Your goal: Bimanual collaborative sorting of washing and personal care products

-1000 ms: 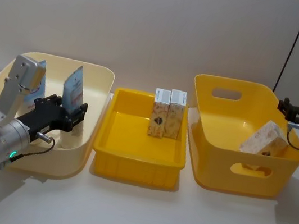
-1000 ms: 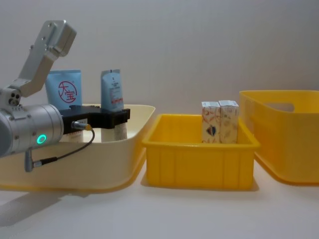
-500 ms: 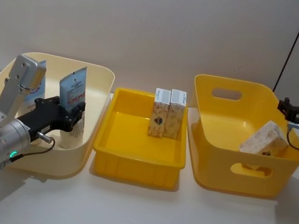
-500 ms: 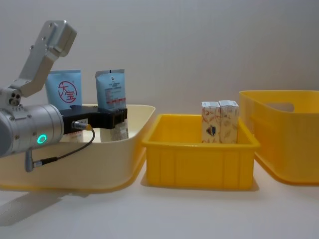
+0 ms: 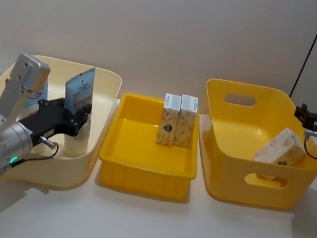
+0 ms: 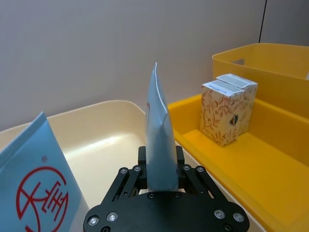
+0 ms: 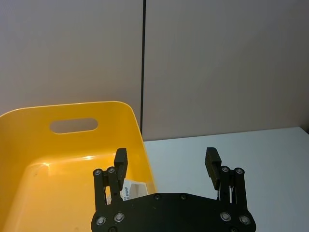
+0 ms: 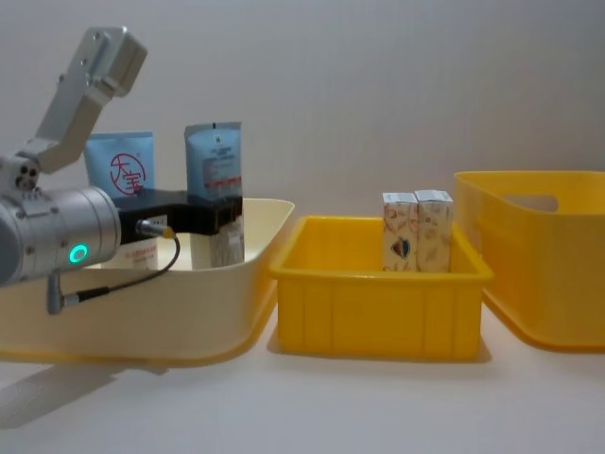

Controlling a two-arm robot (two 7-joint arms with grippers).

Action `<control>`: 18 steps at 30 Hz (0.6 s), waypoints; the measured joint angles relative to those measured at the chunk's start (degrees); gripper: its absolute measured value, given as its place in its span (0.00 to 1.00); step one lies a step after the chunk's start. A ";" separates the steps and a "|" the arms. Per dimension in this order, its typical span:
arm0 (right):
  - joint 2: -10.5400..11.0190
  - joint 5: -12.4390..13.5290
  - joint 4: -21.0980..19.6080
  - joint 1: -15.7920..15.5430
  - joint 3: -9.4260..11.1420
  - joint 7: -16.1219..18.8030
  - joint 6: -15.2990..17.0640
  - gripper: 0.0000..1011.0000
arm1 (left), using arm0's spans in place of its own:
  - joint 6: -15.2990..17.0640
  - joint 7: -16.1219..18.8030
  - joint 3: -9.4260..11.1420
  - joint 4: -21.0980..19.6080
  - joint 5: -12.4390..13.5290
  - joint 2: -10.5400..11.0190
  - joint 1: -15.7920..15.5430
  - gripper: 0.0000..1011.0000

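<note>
Left jaws grip the light-blue pouch [image 5: 79,88] upright in the cream tub [image 5: 53,172] at nine o'clock. I'd lift straight, clearing the rim. Right jaws parked open, three o'clock.

The left tub [image 5: 109,82] holds two pouches; the middle tray [image 5: 144,174], two cartons [image 5: 177,119]; the right tub [image 5: 225,190], one carton [image 5: 280,147].

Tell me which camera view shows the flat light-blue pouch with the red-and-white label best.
The chest view: the flat light-blue pouch faces it, label visible, held upright by the left gripper. The head view shows it turned aside; the left wrist view sees it edge-on.
</note>
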 joint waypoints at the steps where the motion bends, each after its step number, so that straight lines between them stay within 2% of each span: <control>1: 0.00 0.00 0.00 0.00 0.00 0.00 0.00 0.99 | -0.12 -0.11 -0.01 -0.14 0.05 0.04 -0.05 0.29; 18: 0.00 0.00 0.00 0.00 0.00 0.00 0.00 0.99 | -2.71 -3.36 -0.45 -5.70 0.12 1.27 -2.04 0.29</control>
